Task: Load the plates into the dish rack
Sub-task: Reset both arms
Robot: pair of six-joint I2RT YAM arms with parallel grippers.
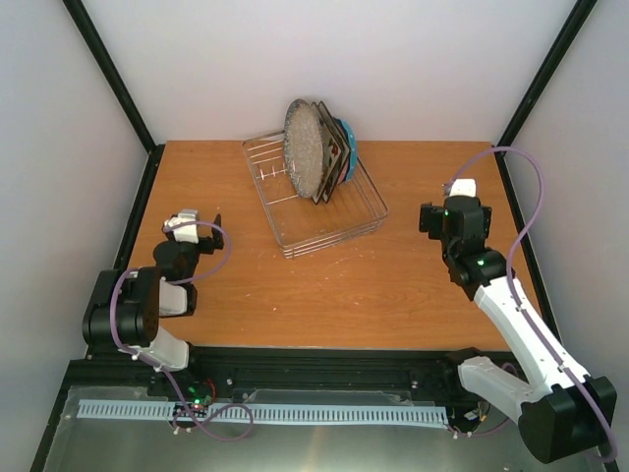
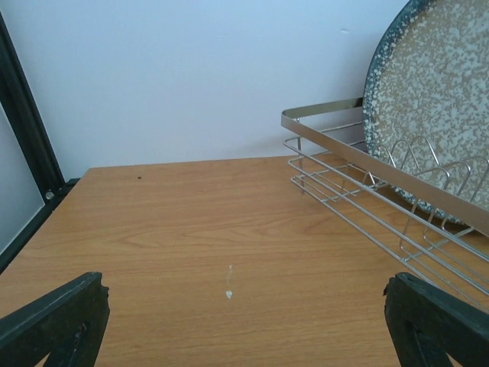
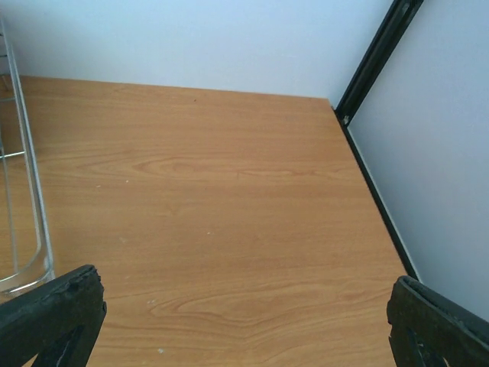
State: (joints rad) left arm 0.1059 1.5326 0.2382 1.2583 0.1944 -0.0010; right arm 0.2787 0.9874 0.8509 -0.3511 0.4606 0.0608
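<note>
Plates: standing in dish rack, upper centre.
Remaining: none seen outside rack.
Jaws: left gripper, right gripper spread, empty.

In the left wrist view the grey speckled plate runs off the upper right of the frame, and the dish rack runs off the right edge. The right wrist view shows only a sliver of rack wire at far left. From above, that plate hides most of the square plates and the blue plate behind it; how many there are cannot be told.
</note>
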